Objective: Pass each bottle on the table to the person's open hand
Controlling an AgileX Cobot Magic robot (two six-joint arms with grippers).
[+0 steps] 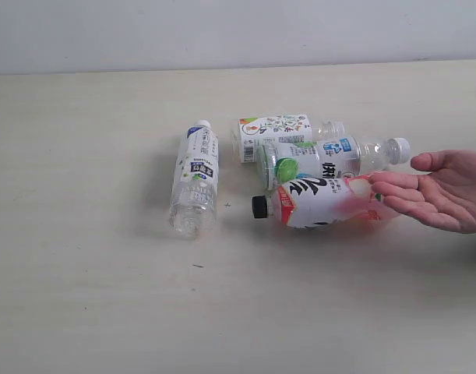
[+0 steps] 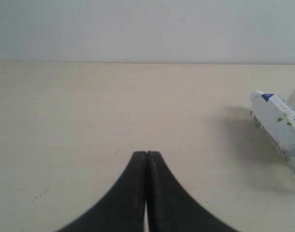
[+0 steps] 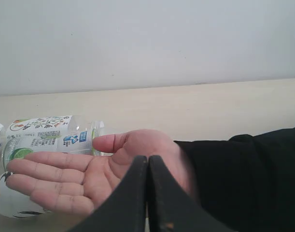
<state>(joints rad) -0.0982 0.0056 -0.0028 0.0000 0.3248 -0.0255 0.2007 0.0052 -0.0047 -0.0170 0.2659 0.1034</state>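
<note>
Cream worktop (image 1: 82, 273) carries four bottles lying down: blue-white bottle (image 1: 197, 178) apart on the left; colourful-print bottle (image 1: 276, 128), green-lime bottle (image 1: 323, 154) and red-white bottle (image 1: 319, 201) clustered just beside a person's open hand (image 1: 444, 195). Both the left claw (image 2: 147, 154) and the right claw (image 3: 148, 159) are pinched fully closed, empty.

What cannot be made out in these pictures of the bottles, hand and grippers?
Exterior view: both arms are out of frame; the base of the clear red-white bottle with black cap is blurred beside the person's open hand.
Left wrist view: the clear blue-white labelled bottle is cut off by the picture's edge.
Right wrist view: the hand hides most of the red-white bottle; the shut black right gripper covers part of the palm.
</note>
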